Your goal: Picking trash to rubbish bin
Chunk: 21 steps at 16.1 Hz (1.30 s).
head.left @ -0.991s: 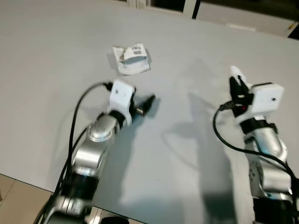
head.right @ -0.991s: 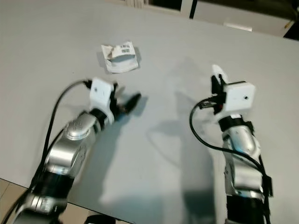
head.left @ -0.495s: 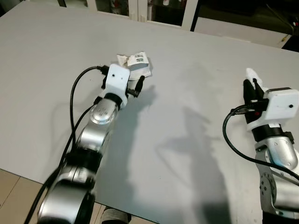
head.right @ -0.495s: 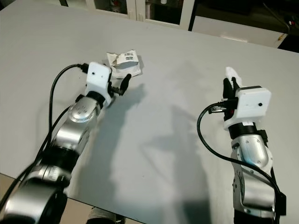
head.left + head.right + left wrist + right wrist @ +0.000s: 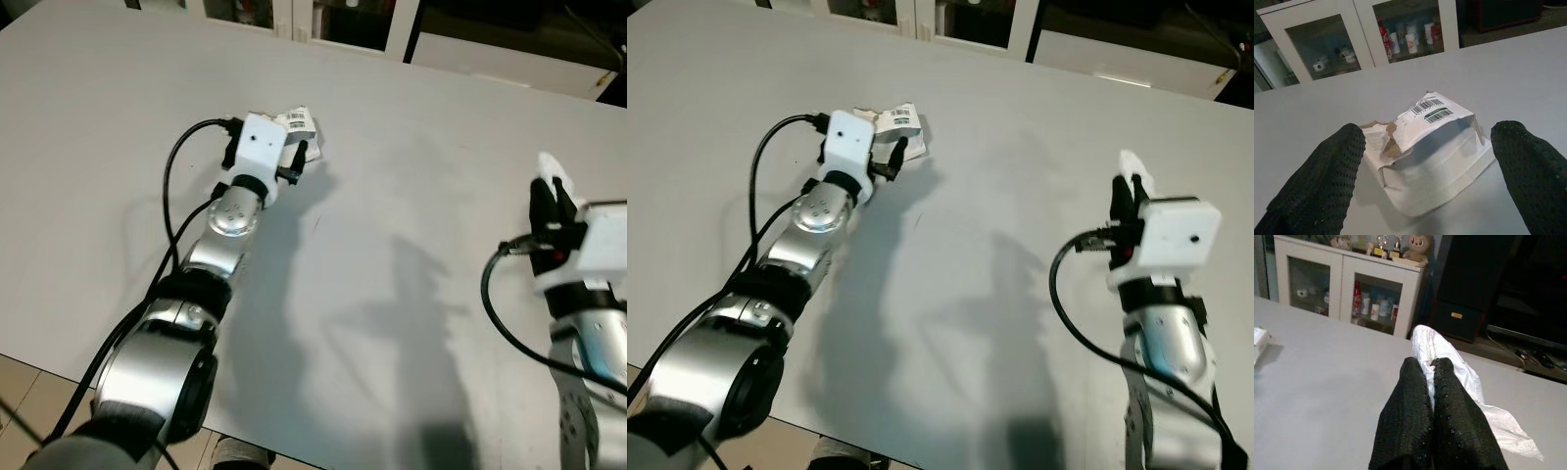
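My left hand [image 5: 1425, 171] spread around the torn white packet [image 5: 1427, 147] on the grey table [image 5: 421, 196], my right hand [image 5: 1430, 382] pinching a white wrapper [image 5: 1459, 367], glass-doored cabinet [image 5: 1352, 39] beyond.

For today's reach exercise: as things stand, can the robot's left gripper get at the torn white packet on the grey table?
Probably yes. The left gripper is open with a finger on either side of the torn white packet, and nothing lies between them.

A wide grey table [image 5: 411, 196] carried soft shadows. Beyond its far edge stood a white glass-doored cabinet [image 5: 1359, 34] holding small bottles; tan floor tiles [image 5: 29, 411] showed below its near edge.
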Tool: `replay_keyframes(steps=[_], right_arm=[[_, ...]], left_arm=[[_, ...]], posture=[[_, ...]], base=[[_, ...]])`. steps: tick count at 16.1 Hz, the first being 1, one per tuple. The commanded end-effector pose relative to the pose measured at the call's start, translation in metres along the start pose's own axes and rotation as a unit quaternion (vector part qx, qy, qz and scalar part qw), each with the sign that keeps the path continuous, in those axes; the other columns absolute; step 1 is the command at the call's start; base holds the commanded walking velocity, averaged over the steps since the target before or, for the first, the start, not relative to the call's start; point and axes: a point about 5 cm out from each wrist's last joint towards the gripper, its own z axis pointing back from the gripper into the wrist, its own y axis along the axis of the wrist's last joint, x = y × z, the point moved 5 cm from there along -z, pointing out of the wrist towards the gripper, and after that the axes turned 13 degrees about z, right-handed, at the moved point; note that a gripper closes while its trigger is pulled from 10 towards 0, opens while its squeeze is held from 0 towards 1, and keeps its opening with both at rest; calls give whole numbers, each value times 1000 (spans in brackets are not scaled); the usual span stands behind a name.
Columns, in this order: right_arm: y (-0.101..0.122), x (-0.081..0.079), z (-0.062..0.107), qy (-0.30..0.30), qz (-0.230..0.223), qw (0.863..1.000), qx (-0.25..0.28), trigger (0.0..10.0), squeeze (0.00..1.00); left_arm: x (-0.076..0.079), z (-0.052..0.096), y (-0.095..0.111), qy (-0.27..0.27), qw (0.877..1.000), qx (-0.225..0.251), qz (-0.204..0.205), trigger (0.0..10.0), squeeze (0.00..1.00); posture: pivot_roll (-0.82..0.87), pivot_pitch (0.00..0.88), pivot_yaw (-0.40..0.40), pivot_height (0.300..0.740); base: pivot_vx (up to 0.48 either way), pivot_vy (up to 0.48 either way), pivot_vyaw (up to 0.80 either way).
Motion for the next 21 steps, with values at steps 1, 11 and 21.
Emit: replay_keyframes(steps=[1,11,21], right_arm=[[2,6,5,-12,4,1000,-4,0,0],[5,21,67,-41,23,995,-84,0,0],[3,23,96,-27,27,990,-139,0,0]], left_arm=[[3,-4,8,3,1000,14,2,10000,0],[4,-20,32,33,999,20,4,10000,0],[-71,12,-31,165,980,-103,-31,10000,0]], posture=[[44,267,-5,740],[-177,365,-40,740],[-247,405,-96,740]], base=[[0,0,0],[0,0,0],[0,0,0]])
